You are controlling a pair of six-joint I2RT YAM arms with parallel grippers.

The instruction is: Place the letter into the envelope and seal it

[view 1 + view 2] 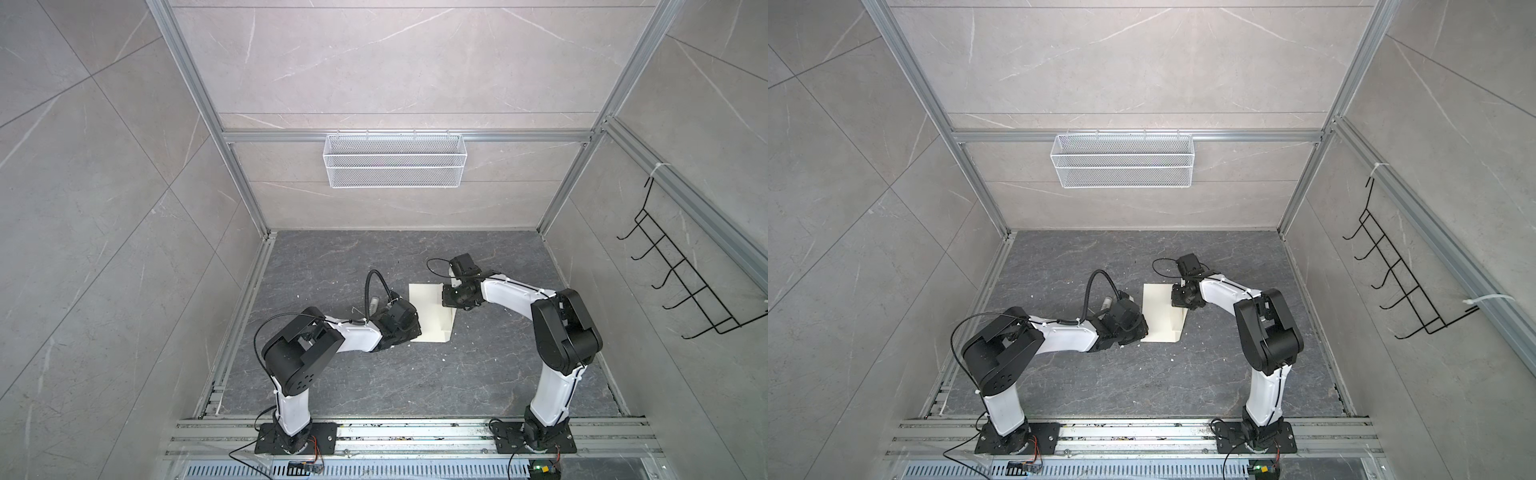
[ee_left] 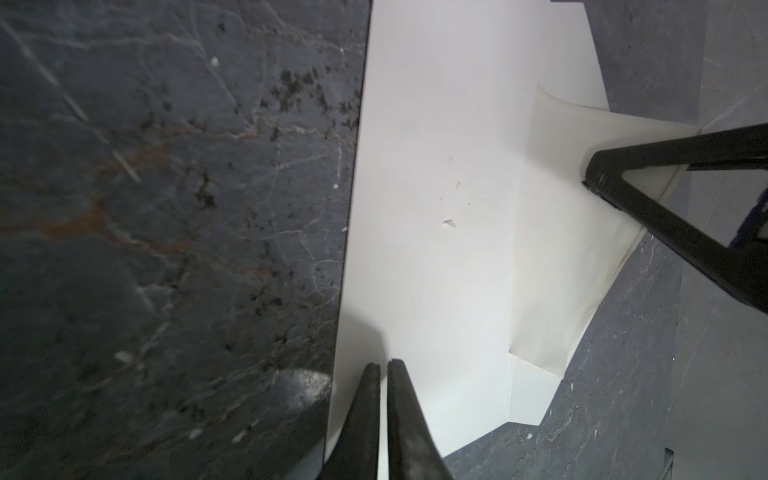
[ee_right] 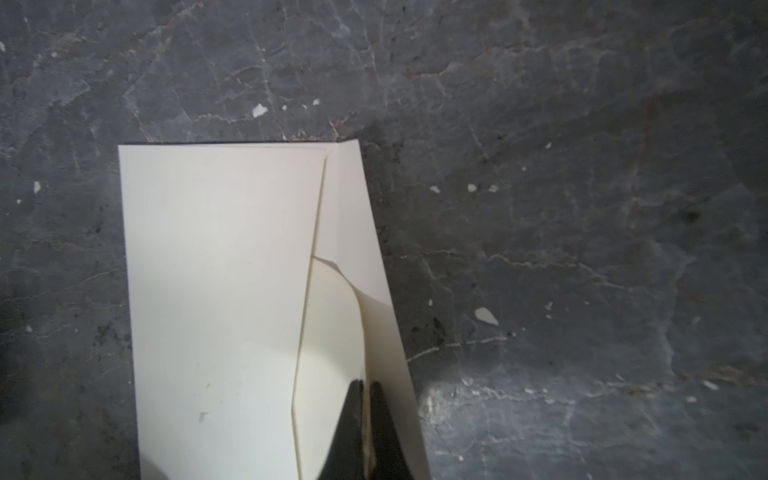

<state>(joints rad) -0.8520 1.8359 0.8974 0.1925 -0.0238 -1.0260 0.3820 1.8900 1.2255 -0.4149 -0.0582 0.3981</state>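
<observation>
— Dark grey stone-look tabletop [image 1: 374, 386], white-veined and flecked with pale crumbs. What sits nearest?

— The left gripper [image 2: 384, 365]. Its black tapered fingers are drawn together with only a sliver between them and hold nothing. Their tips are at the near end of the long cream-white paper envelope [image 2: 436, 208]. I cannot tell whether they press on it.

— How does the envelope look?

— Smooth, matte and crisp-edged, lying flat and running straight away from those tips. Its face is plain, with a tiny nick and a tan speck partway along.

— And further on?

— To the side of the left jaws, the creamier trapezoid flap [image 2: 557, 257] stands raised and curled off the body. The right gripper [image 3: 366, 384] is closed tight on it, with the flap's thin edge pinched between the black fingers.

— Anything else?

— A small pale cylindrical tube [image 1: 375, 302] lies just beside the left wrist, on the side away from the envelope. Past both grippers, a white wire-mesh basket [image 1: 395, 166] hangs on the tiled back wall, and a black wire hook rack [image 1: 681, 282] is on the side wall.
</observation>
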